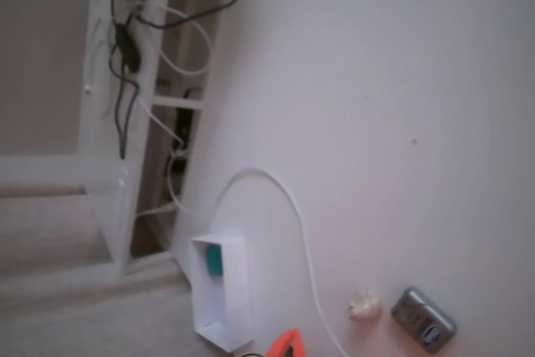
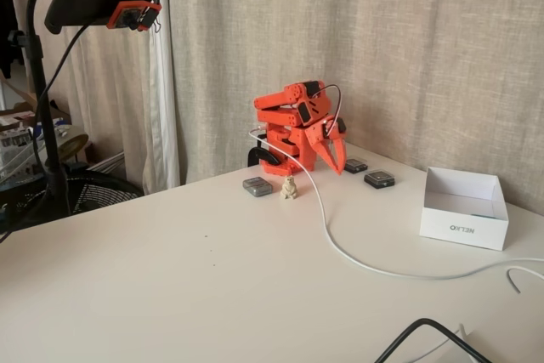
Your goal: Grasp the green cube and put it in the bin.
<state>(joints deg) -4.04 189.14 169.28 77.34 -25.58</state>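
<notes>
The green cube [image 1: 214, 259] lies inside the bin [image 1: 241, 286], at its far end in a fixed view. In the other fixed view the bin [image 2: 463, 227] stands at the right of the table, and its walls hide the cube. The orange arm is folded at the back of the table with my gripper [image 2: 334, 163] pointing down, its fingers close together and nothing between them. It is well apart from the bin. Only an orange tip of my gripper [image 1: 287, 344] shows at the bottom edge, just right of the bin.
A white cable [image 2: 340, 248] runs across the table from the arm. A cream lumpy object [image 2: 290, 188] and a grey oval device [image 2: 257, 186] sit before the arm's base. Two small dark devices [image 2: 380, 179] lie to its right. A camera stand [image 2: 102, 6] rises at left.
</notes>
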